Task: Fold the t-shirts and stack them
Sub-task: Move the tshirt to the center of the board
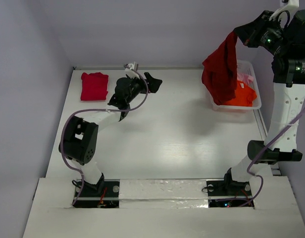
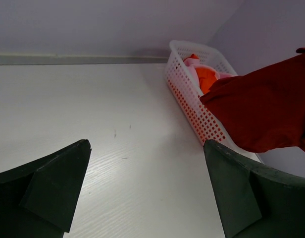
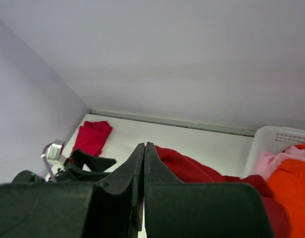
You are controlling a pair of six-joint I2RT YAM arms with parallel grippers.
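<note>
Two shirts, an orange shirt and a pale pink shirt, lay in the white basket at the far right of the table. From above, the right gripper was clenched on the dark red shirt, which hung over the basket and hid its left part. A folded crimson shirt lay far left. The left gripper hung over the table. Its wrist camera showed the jaws spread wide, holding nothing, and the dark red shirt cut off at the right edge. From the right wrist, the pinched cloth showed beyond the shut fingers, running off to the right.
</note>
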